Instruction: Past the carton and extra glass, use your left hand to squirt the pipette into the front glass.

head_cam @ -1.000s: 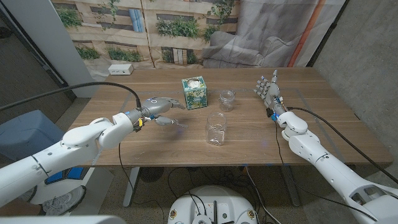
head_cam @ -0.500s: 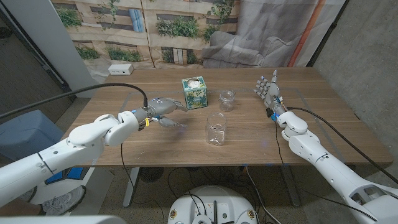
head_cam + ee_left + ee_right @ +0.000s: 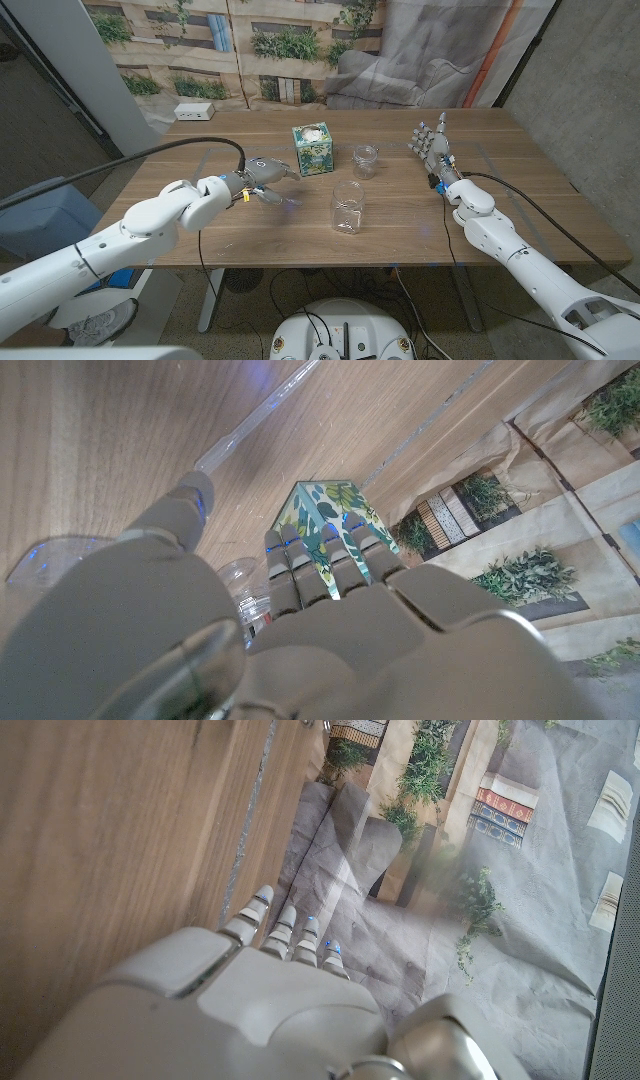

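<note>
Pipette [image 3: 275, 198] sits pinched in the left hand [image 3: 255, 178], mid-bench, beside the carton [image 3: 311, 149]. Transport step: next, carry it rightward above the front glass [image 3: 348, 207], then squeeze. Right hand [image 3: 432, 146] waits, fingers released.

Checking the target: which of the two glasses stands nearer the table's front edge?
The larger glass, standing in front of the smaller glass, which sits farther back beside the carton.

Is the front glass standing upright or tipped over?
Upright. The front glass stands on its base on the table, with its open mouth facing up.
</note>
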